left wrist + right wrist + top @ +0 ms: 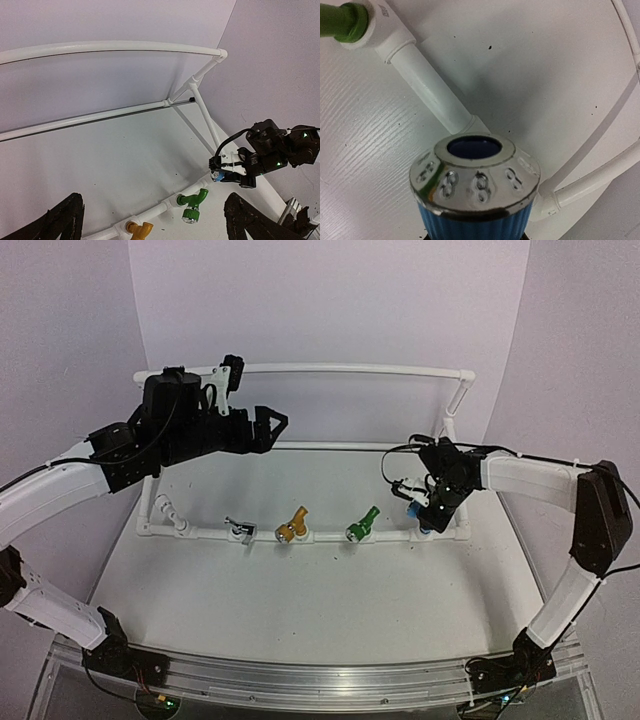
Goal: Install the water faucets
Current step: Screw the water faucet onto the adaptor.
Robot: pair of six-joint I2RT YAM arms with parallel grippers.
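1. The table (300,615) is white. Both arms rise from its near edge.
2. The front rail (328,536) of the white pipe frame (340,368) runs left to right across the table. Along it, from the left, we note the white elbow fitting (170,512), silver faucet (237,529), yellow faucet (291,528) and green faucet (361,525). The three faucets sit on the rail, nozzles angled toward the near side.
3. The blue faucet (470,222) is at the rail's right end, just beside the frame's front right corner. In the right wrist view its chrome nozzle faces the camera, and the rail runs behind it toward the green faucet. We cannot tell whether it is seated in a fitting.
4. The right gripper (418,508) is tilted down at that corner, fingers pinching the blue faucet.
5. The left gripper (272,428) hangs high over the left rear of the frame, well apart from the front rail. Its dark fingers (64,220) are spread wide, one at each bottom corner of the left wrist view.
6. Farthest back, the frame's rear bars stand against the lilac wall (330,300).
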